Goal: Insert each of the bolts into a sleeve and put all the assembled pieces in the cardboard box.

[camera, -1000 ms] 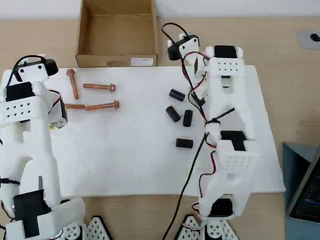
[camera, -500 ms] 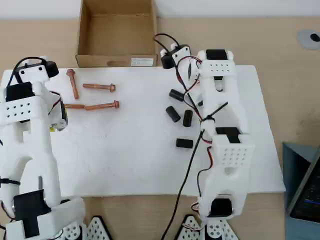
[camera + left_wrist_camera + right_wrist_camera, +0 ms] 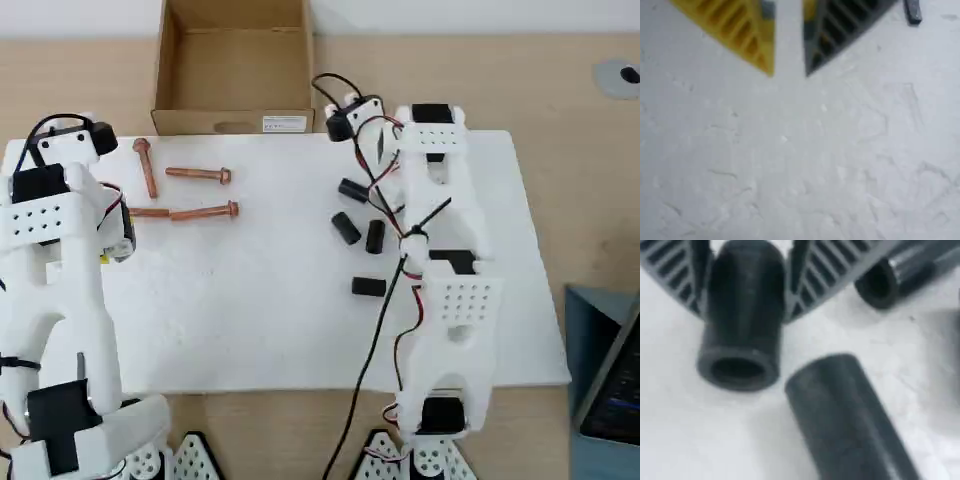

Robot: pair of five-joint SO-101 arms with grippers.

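A sleeve (image 3: 740, 355) lies on its side on the board (image 3: 250, 330), toward the far right. The right gripper (image 3: 742, 310) is down over it with its jaws pressed to both flanks, so it looks clenched on the sleeve. A second one lies just beside its open end, and other sleeves (image 3: 346, 228) are scattered near. Four bolts (image 3: 198, 175) lie well apart from them, by the far left corner. The box (image 3: 232, 122) stands just beyond the far edge.

The left gripper (image 3: 789, 74) hangs low over bare foam near the left edge, jaws slightly parted and holding nothing.

I judge the first pick is in hand, with nothing assembled yet. Next, lift the sleeve clear of its neighbour. The other arm must then take a bolt and line its shank with the bore.
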